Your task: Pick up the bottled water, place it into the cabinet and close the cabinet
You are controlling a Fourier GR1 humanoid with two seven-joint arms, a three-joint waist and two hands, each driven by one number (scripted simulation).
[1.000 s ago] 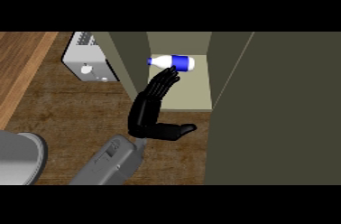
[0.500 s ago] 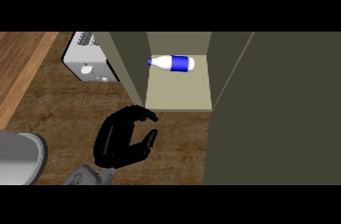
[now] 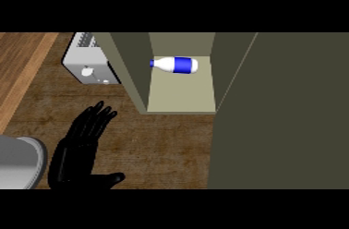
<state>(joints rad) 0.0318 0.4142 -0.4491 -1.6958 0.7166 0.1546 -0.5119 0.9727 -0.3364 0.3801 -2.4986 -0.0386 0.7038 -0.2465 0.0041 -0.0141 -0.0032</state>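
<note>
Blue-banded bottle (image 3: 174,65) lies on its side inside the cabinet (image 3: 181,96), long axis left-right, far and right of the empty, flat-fingered hand (image 3: 80,152), with the door (image 3: 283,112) open at right, nearest nothing.

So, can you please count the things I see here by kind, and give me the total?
Bottled water: 1
Cabinet: 1
Grey appliance: 1
Grey round object at the left edge: 1
Black hand: 1
Total: 5
</note>
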